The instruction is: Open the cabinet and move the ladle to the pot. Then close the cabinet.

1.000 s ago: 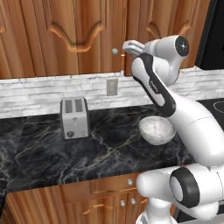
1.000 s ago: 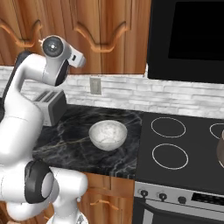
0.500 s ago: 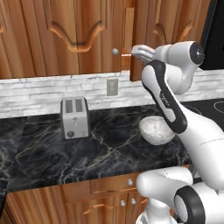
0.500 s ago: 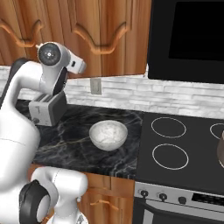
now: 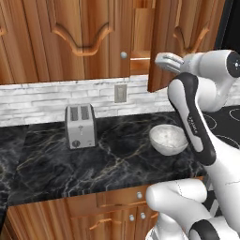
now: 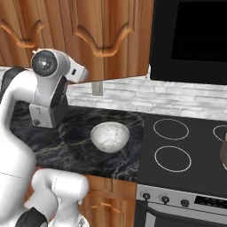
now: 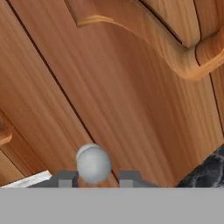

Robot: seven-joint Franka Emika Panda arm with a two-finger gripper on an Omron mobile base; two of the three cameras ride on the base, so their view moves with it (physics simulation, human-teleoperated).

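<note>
The cabinet hangs over the counter, its left door closed. Its right door stands partly swung out, leaving a gap onto a bare wooden shelf. My gripper sits at the lower inner corner of that door. In the hand view, the gripper has its two tips on either side of the round silver knob, open around it. The ladle is hidden. The pot shows as a grey-brown sliver on the stove at the right edge.
A white speckled bowl and a silver toaster stand on the black marble counter. The black stove top lies to the right, with a dark appliance above it. A wall outlet is under the cabinet.
The right cabinet door has swung from nearly closed to partly open. My hand has drawn back and to the right with the knob between its fingers.
</note>
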